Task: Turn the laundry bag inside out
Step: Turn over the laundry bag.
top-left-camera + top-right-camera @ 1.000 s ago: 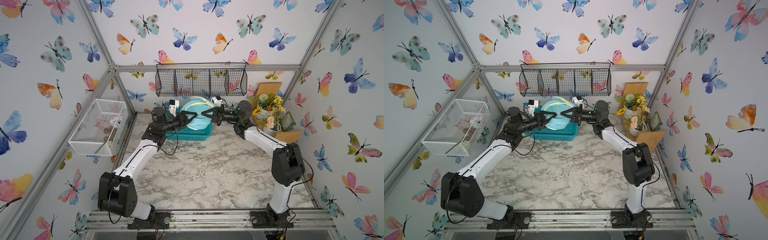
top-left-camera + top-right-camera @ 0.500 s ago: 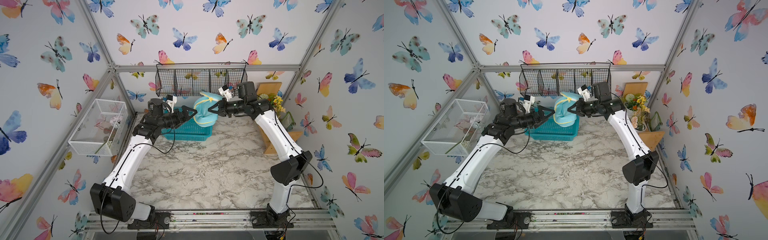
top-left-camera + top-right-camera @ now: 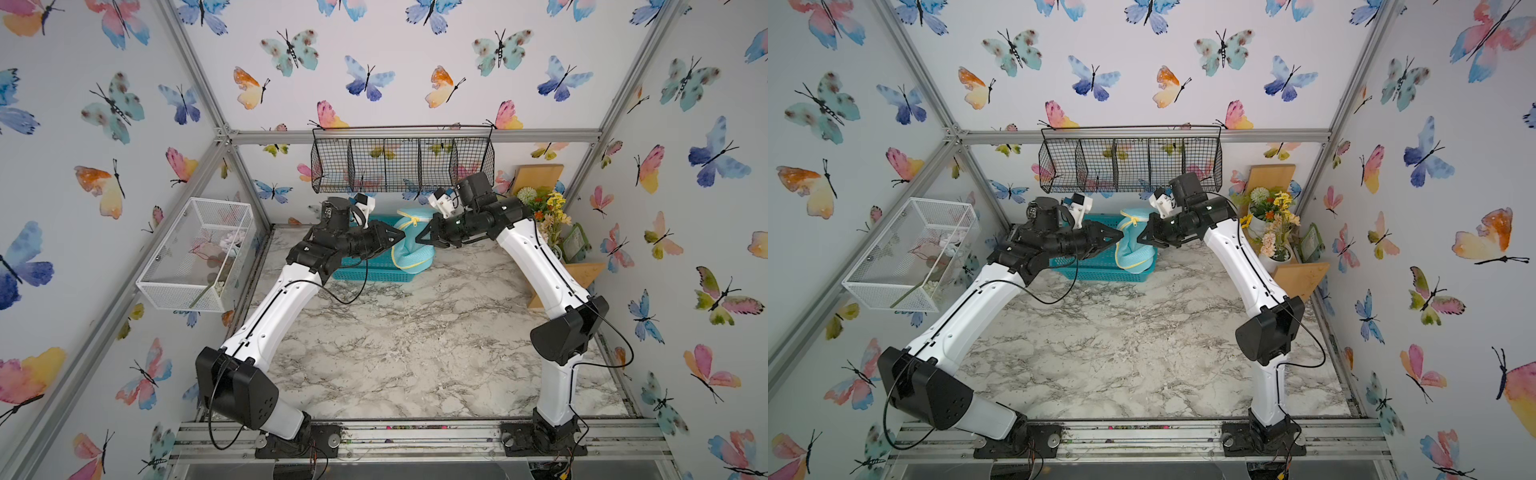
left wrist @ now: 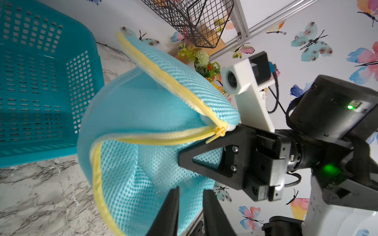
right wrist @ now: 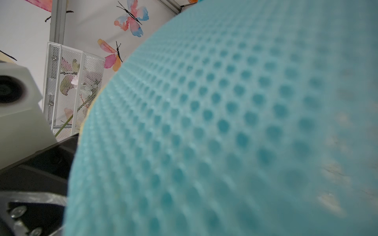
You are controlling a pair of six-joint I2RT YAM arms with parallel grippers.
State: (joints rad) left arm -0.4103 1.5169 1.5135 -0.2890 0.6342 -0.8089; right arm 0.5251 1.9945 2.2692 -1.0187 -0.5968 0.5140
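Butterfly walls, marble worktop (image 3: 395, 340). One laundry bag (image 3: 409, 249) is held up at the end of one teal basket (image 3: 365, 274), between two arms. My right gripper (image 3: 419, 243) is clamped on it near the zipper pull (image 4: 220, 130). My left gripper (image 4: 191, 190) shows a narrow gap against mesh; I can't tell if it holds. I judge the turning barely begun: next, reach through the unzipped mouth and draw the inside out.

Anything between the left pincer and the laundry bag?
Nothing visible. The left pincer is right at the mesh of the laundry bag, nothing between them. The right pincer clamps the bag from the opposite side; the teal basket lies below it.
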